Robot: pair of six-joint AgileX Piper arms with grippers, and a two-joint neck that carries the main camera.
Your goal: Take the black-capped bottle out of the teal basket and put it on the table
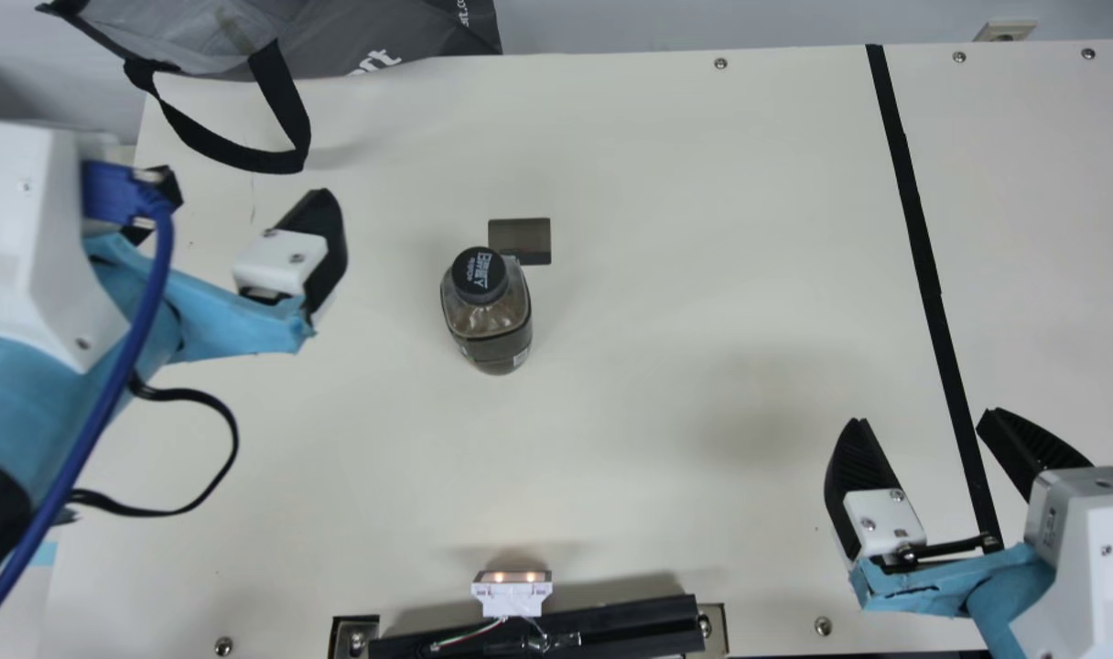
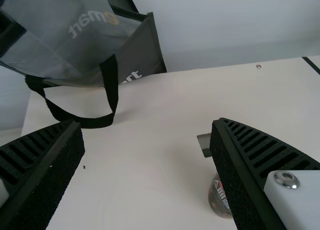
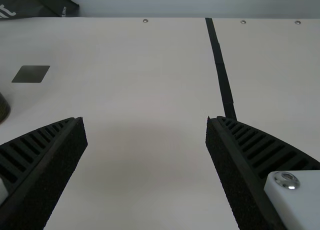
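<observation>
In the main view, your left gripper (image 1: 243, 188) is gaping wide, holding nothing; the black-capped bottle (image 1: 494, 320) is standing on the table (image 1: 657, 183) between it and your right gripper (image 1: 923, 421), nearer the left. In the left wrist view, your left gripper is partly hiding the bottle. In the right wrist view, your right gripper is spreading wide, empty.

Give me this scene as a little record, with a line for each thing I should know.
bottle: standing upright on the table
bottle cap: black, on
left fingers: apart, holding nothing
right fingers: apart, holding nothing
small dark patch: on the table, just beyond the bottle
gray bag: far left edge, black strap hanging over the table
black stripe: right side of the table
</observation>
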